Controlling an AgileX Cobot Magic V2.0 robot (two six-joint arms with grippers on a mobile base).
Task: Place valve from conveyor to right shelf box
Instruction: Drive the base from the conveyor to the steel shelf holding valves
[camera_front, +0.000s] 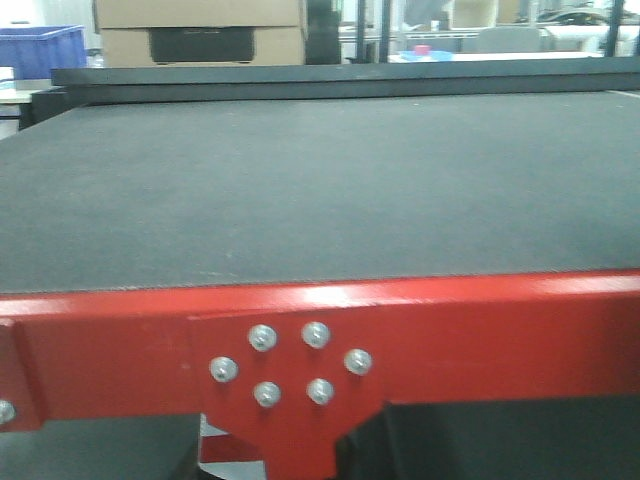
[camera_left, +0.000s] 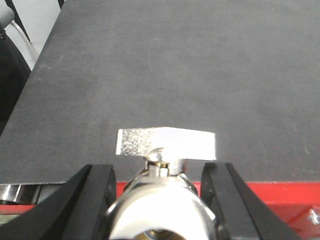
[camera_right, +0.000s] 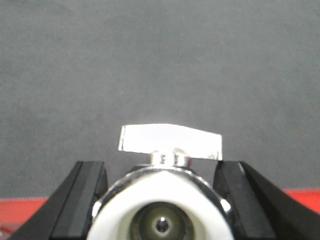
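Status: pick-up is done on both sides; transfer is not. My left gripper (camera_left: 159, 174) is closed down to the width of the left valve (camera_left: 161, 207), one black finger pressed against each flank of its body. My right gripper (camera_right: 160, 169) is set the same way on the right valve (camera_right: 161, 200). Both valves sit over the near edge of the conveyor (camera_front: 300, 180), where the red frame (camera_front: 480, 330) shows beneath them. I cannot tell whether either valve is clear of the belt or resting on it. The shelf box is not in any view, so the carry to the right and the release are, in my judgement, all left to do.

Materials, left to right:
- Left valve: polished metal body, rounded; flat bright butterfly handle with a grainy sheen, set crosswise on a short stem.
- Right valve: same handle; a pale ring surrounds its open bore.
- Conveyor: wide, flat, dark grey, fine woven texture, matte.
- Red frame: glossy painted plate fixed with six domed silver bolts (camera_front: 262, 337).
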